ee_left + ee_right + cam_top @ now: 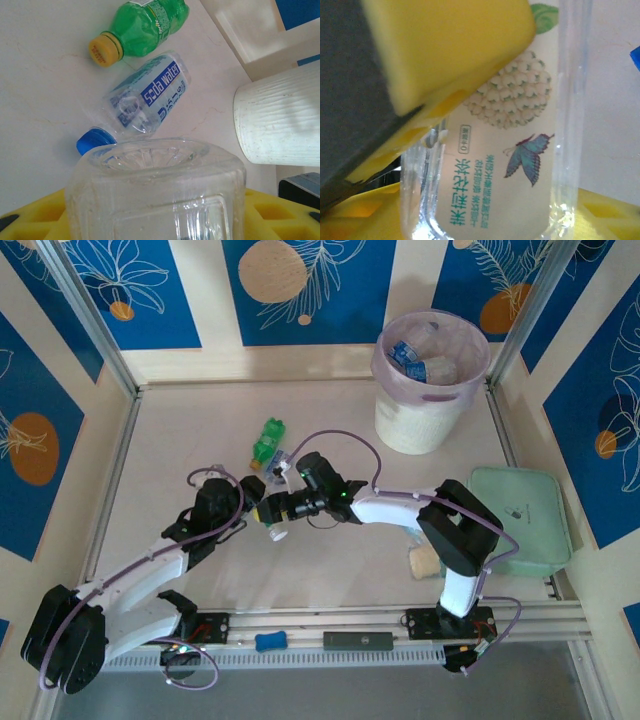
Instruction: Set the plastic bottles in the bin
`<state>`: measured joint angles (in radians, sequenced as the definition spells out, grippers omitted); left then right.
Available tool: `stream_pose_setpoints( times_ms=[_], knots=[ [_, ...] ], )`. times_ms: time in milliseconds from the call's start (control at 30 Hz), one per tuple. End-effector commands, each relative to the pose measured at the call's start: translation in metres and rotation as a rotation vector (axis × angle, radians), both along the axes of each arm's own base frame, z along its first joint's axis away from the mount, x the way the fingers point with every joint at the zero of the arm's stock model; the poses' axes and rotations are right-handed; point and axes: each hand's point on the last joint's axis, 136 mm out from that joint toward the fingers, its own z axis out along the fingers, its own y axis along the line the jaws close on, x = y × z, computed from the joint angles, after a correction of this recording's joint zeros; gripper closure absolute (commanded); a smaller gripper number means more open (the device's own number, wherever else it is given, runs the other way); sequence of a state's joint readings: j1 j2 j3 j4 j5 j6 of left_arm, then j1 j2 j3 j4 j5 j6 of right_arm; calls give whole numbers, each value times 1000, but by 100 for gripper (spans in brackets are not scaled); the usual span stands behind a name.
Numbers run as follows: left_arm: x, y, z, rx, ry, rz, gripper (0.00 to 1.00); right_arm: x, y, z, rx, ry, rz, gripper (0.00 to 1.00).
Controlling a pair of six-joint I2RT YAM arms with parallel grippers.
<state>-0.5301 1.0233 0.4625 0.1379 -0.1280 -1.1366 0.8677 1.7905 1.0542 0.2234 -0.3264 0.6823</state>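
A clear bottle with a beige butterfly label point(510, 125) is held above the table between both arms point(272, 520). My left gripper point(155, 215) is shut on its lower body, and the ribbed base point(150, 160) faces that camera. My right gripper point(490, 215) is closing on the same bottle, with the left gripper's yellow pad point(445, 45) just above. In the top view the left gripper point(252, 498) and right gripper point(278, 508) meet mid-table. A green bottle point(268, 438) point(150, 25) and a blue-labelled clear bottle point(145, 95) lie on the table beyond. The white bin point(415, 420) point(275, 120) holds several bottles point(420, 360).
A mint-green case point(520, 520) lies at the right edge, under the right arm's elbow. A tan biscuit-like piece point(425, 560) sits near the right base. A small blue object point(270, 641) rests on the front rail. Metal frame posts and walls enclose the table.
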Motion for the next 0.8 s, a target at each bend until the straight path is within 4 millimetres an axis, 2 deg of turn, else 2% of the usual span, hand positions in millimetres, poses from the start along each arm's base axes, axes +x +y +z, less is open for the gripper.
stream_pose_setpoints(
  times_ms=[0,67,133,300,433,533,667,767],
  knots=[
    [1,-5,8,-41,-27,-20,46,5,4,8,32,-3,7,37],
    [1,-5,9,-44,-27,-19,41,7,3,9,37,-6,2,42],
    [0,-5,9,-45,-29,-22,31,8,2,9,40,-7,-2,46],
    [-1,0,11,-35,-28,-6,0,12,-3,8,37,-5,-19,47],
    [-2,19,12,10,-31,40,0,20,-13,8,20,-16,-53,48],
    [-1,40,13,34,-29,90,0,30,-26,11,-6,-36,-87,48],
    [-2,61,14,62,-34,128,0,48,-50,21,-45,-86,-146,48],
    [-2,65,15,102,-41,112,0,65,-72,32,-94,-145,-205,48]
  ],
)
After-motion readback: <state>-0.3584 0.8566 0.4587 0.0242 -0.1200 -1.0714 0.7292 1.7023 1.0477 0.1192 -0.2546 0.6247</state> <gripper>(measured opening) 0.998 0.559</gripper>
